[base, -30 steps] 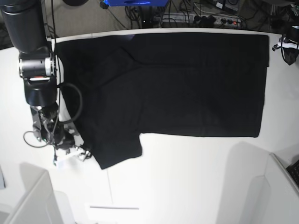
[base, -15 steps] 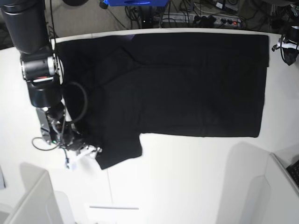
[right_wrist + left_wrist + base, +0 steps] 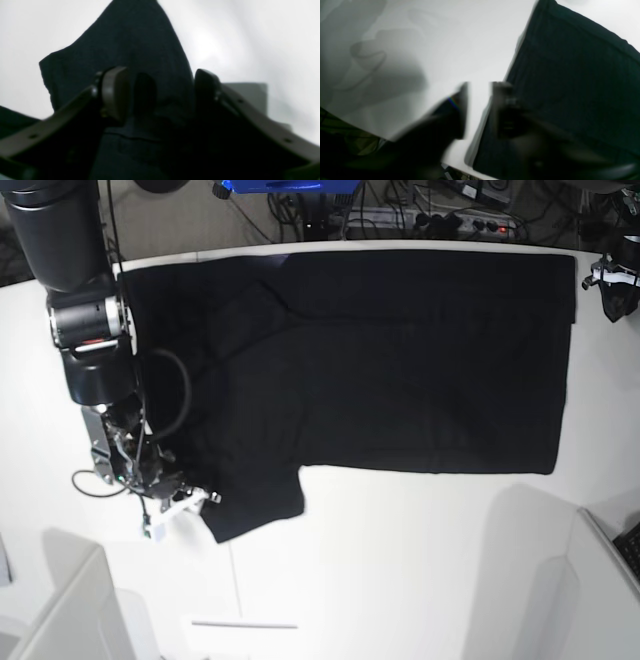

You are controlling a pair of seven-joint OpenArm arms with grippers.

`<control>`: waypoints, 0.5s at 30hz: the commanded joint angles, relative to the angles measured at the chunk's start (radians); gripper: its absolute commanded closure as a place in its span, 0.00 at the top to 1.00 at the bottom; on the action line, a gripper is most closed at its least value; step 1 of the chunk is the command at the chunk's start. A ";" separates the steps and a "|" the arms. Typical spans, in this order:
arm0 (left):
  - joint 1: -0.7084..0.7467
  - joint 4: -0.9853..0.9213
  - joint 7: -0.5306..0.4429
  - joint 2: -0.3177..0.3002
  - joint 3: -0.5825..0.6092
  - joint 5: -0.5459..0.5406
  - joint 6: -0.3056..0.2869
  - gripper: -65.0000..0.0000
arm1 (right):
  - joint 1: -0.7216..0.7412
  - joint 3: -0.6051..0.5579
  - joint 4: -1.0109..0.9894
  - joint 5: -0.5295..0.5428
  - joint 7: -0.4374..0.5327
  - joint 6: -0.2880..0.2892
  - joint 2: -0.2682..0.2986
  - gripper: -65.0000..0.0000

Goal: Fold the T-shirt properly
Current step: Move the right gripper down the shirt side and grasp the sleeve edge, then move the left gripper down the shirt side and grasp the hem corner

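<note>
White table; power strip behind it.

The base view looks straight down from high above the white table. Each wrist view sits close behind its own fingers (blurred), looking down on the T-shirt, which all three share.

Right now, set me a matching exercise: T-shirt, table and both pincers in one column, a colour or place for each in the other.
Things:
1. T-shirt
2. table
3. left pincer
4. right pincer

Matches:
A. white
B. jaws apart astride the sleeve
C. black
D. jaws apart at the shirt's straight edge, bare table showing between them

Pairs: 1-C; 2-A; 3-D; 4-B
</note>
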 commanded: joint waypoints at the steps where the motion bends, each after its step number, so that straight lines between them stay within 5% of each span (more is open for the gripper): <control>1: 0.005 0.014 -0.021 -0.016 -0.006 -0.016 -0.003 0.42 | 0.022 0.001 0.012 0.001 0.018 0.001 0.007 0.43; 6: 0.002 0.014 -0.021 -0.016 -0.005 -0.016 -0.003 0.64 | 0.017 0.001 0.009 0.001 0.056 0.001 0.007 0.34; 12: -0.050 -0.041 -0.021 -0.026 -0.008 -0.013 0.000 0.66 | 0.016 0.009 0.009 0.001 0.058 0.001 0.004 0.32; 15: -0.090 -0.086 -0.015 -0.065 0.020 0.037 0.000 0.66 | 0.016 0.009 0.009 0.001 0.058 0.002 0.004 0.14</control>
